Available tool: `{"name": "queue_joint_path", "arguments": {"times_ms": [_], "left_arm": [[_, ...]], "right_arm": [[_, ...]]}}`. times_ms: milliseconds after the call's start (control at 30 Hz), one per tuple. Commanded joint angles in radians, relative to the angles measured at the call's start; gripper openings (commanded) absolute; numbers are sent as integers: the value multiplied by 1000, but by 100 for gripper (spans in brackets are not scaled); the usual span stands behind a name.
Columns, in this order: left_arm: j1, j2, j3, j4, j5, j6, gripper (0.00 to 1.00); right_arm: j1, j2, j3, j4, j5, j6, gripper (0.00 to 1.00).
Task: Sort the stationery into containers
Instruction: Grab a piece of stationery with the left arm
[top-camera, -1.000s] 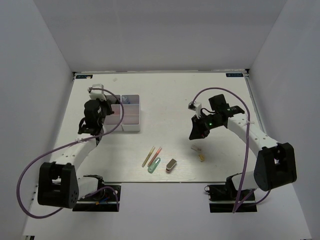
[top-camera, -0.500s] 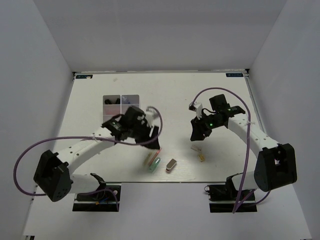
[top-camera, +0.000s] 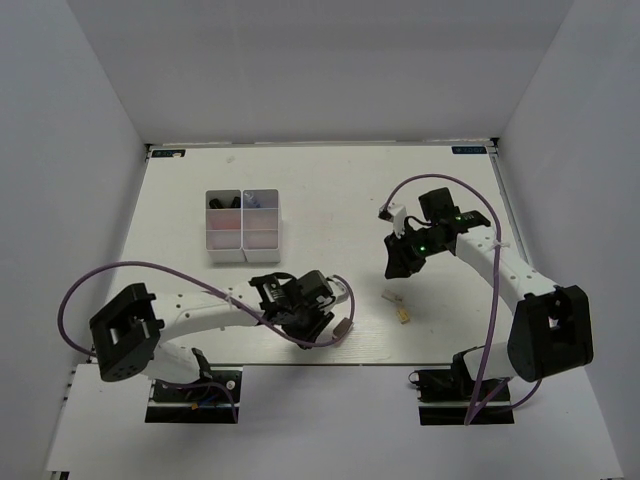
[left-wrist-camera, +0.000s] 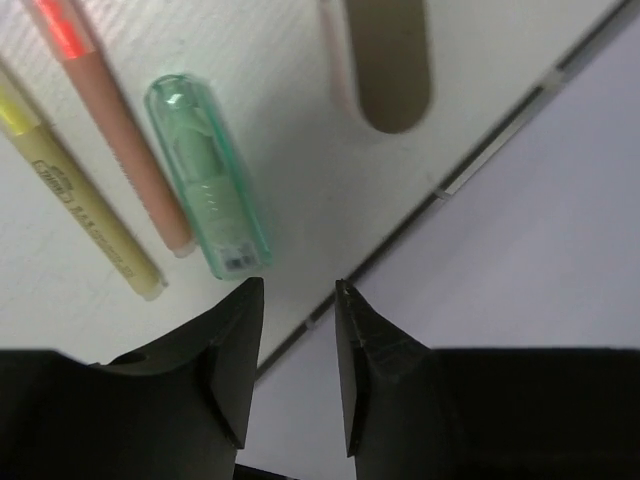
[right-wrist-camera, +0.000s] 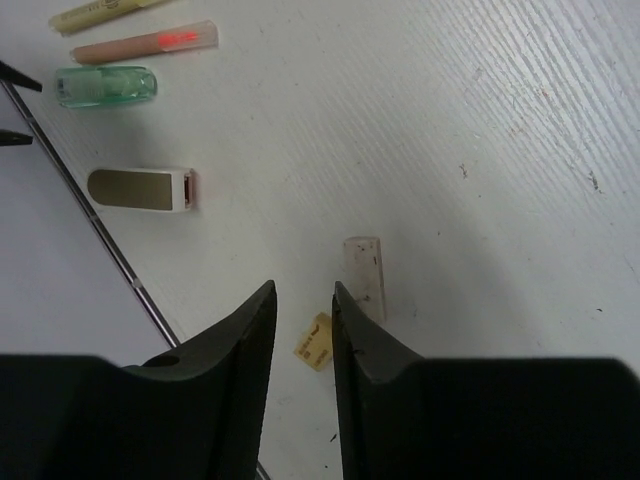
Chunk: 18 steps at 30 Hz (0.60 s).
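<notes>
The white organizer box (top-camera: 243, 240) stands at the back left with a few items in its compartments. My left gripper (top-camera: 318, 335) (left-wrist-camera: 298, 292) is open and empty, low over the table's front edge. Just beyond its tips lie a teal tube (left-wrist-camera: 205, 180), a pink pen (left-wrist-camera: 110, 110), a yellow pen (left-wrist-camera: 75, 200) and a grey block (left-wrist-camera: 390, 65) (top-camera: 343, 327). My right gripper (top-camera: 394, 266) (right-wrist-camera: 303, 292) is open and empty above a whitish block (right-wrist-camera: 363, 275) (top-camera: 392, 298) and a tan block (right-wrist-camera: 316, 340) (top-camera: 404, 315).
The table's front edge (left-wrist-camera: 480, 150) runs right under the left fingertips. The left arm (top-camera: 210, 315) lies across the front left of the table and hides the pens in the top view. White walls enclose the table.
My left arm has swung from the organizer box to the front middle and now hovers over the pens and teal tube. The right gripper has barely moved.
</notes>
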Motion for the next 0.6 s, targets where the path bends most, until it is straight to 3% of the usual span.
{"name": "queue_joint_path", "arguments": {"times_ms": [0,167,567], "left_arm": [[-11,40,17,5,-155,-17,49],[-14,65,10,31,-241,-29,52],[-20,111,3,99,-183,-58,49]], "right_arm": [[-8,7,42,-15,11,3,33],[-13,7,40,-14,0,5,34],[-23,9,45,-21,-12,10,36]]}}
